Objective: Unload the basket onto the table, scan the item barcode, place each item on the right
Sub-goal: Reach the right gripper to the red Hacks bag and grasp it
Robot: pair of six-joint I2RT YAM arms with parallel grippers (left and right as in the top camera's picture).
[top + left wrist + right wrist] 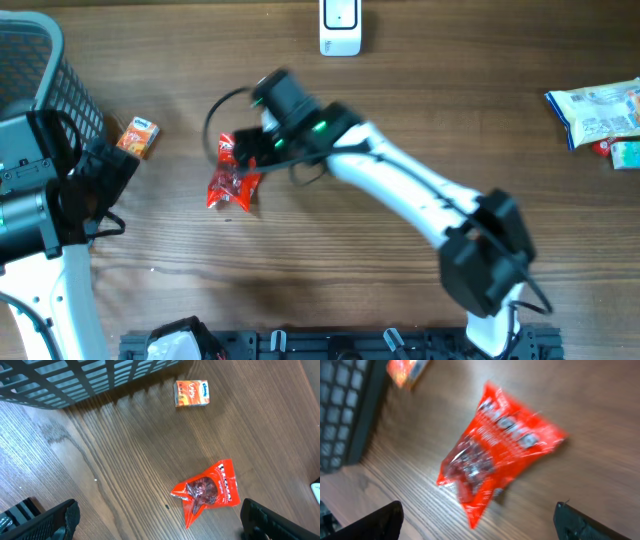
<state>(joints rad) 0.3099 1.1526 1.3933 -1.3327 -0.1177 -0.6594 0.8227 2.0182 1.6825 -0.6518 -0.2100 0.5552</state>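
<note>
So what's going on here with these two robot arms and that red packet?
The right gripper is stretched out over the middle of the wooden table. It is open just above a red snack bag, which lies flat on the wood and is not held. The left gripper, also open, hangs beside a black basket, near a small orange box. A white device, likely the scanner, sits at the table's far edge, and the bag is nowhere near it yet.

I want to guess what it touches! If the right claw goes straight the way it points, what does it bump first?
Most likely the red snack bag, which lies on the table right under the open right claw. How far off is hard to tell.
</note>
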